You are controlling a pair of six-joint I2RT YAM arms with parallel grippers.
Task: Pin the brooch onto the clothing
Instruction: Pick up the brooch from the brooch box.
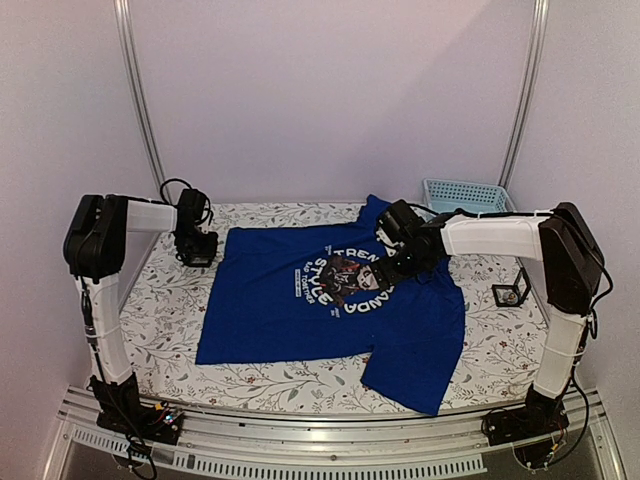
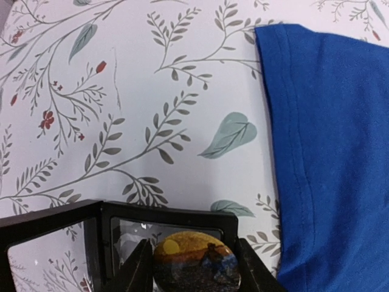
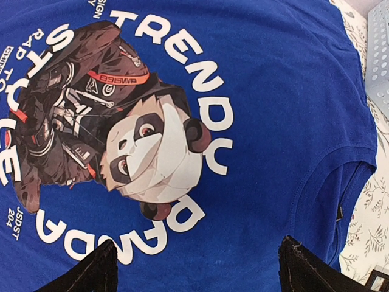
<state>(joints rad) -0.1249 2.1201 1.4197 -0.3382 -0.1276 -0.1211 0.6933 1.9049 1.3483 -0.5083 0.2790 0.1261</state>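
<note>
Left claw tight on brooch, beside clothing

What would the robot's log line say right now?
left hand: closed on brooch at black case | right hand: open above panda print on T-shirt | brooch: not yet pinned

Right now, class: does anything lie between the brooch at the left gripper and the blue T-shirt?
Nothing visible does. Only bare floral tablecloth separates the brooch, in the left gripper, from the T-shirt's hem. The open right gripper hangs over the panda print, though.
</note>
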